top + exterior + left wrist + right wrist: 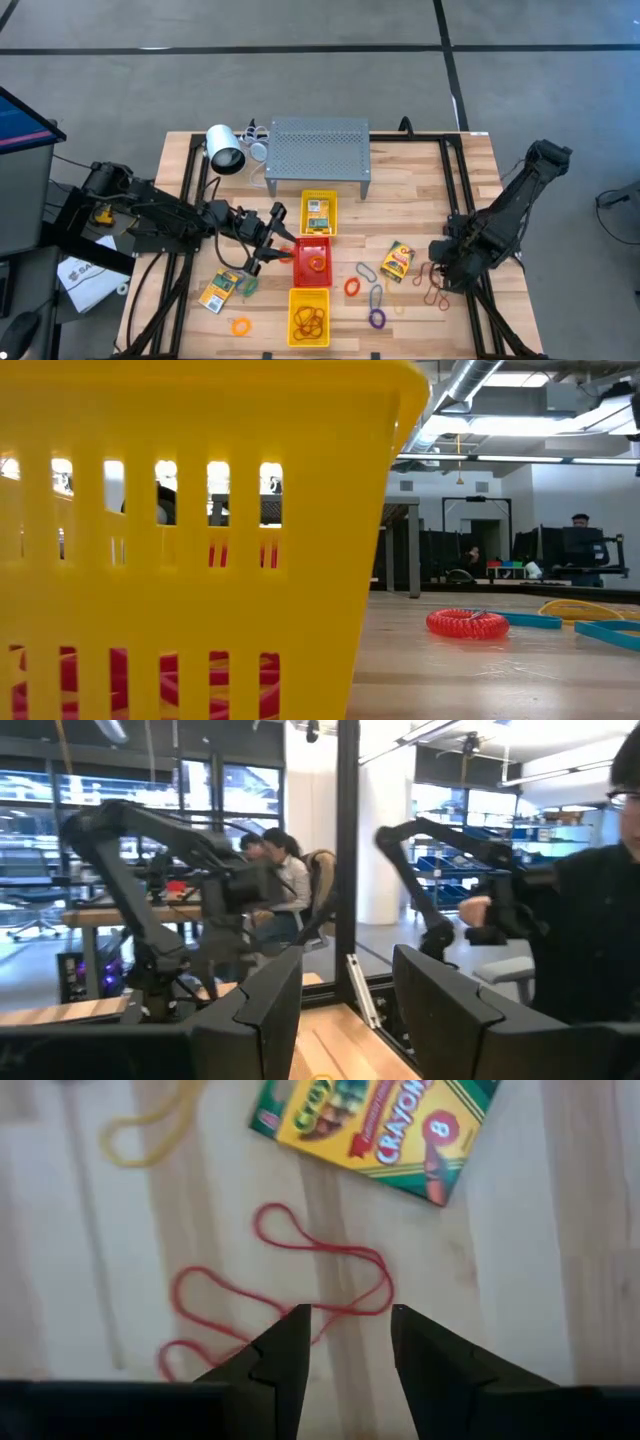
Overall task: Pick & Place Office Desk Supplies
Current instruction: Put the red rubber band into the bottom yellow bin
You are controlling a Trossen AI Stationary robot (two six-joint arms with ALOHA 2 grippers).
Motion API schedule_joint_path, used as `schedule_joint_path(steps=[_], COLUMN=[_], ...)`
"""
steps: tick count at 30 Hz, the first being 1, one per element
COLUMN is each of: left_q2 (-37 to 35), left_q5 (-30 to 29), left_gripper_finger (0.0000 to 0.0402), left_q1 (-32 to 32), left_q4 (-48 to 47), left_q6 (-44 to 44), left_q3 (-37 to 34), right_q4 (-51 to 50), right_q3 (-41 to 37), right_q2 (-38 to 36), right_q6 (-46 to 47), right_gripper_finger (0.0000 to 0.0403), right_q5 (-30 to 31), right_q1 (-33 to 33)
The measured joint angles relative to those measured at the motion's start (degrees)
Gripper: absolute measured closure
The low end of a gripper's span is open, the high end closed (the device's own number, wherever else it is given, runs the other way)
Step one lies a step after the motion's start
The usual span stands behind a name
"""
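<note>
Red rubber-band loop (pixel 300 1285), thin, limp, lies flat on wooden table (pixel 560 1280) directly under right claw (pixel 350 1342); claw parted, grasping nothing. You: drop straight, straddle one strand, pinch low. Left claw (pixel 345 995) parted, apparently empty, raised beside red plastic tray (pixel 311 262). Yellow-green card packet (pixel 375 1125) nearby reads "CRAYONS", "8".

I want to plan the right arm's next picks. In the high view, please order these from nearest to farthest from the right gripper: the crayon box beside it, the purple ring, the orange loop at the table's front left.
From the right gripper:
1. crayon box, just beside it, toward the table's middle.
2. purple ring, farther toward the front.
3. orange loop, far across, front left.
</note>
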Motion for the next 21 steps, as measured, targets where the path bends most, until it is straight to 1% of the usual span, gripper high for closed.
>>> schedule_joint_path(steps=[6,9,12,16,21], left_q2=[0.0,-0.02,-0.02,-0.02,-0.04], left_q5=[-0.87,-0.87,-0.87,-0.87,-0.85], left_gripper_finger=[0.0248,0.0248,0.0248,0.0248,0.0248], left_q1=[0.0,0.0,0.0,0.0,0.0], left_q4=[-0.02,-0.04,-0.07,-0.15,-0.38], left_q6=[0.72,1.48,1.51,1.53,1.51], left_q3=[0.0,0.0,0.0,0.0,0.0], right_q4=[1.35,4.08,6.14,6.63,6.64], right_q3=[0.02,0.02,0.02,-0.06,-2.31], right_q2=[7.8,10.79,13.15,15.48,16.34], right_q6=[0.17,0.09,-0.69,-0.8,-1.13], right_gripper_finger=[0.0266,0.0266,0.0266,0.0266,0.0266], right_q5=[1.04,2.44,2.51,1.74,-0.11], right_q1=[0.0,0.0,0.0,0.0,-0.2])
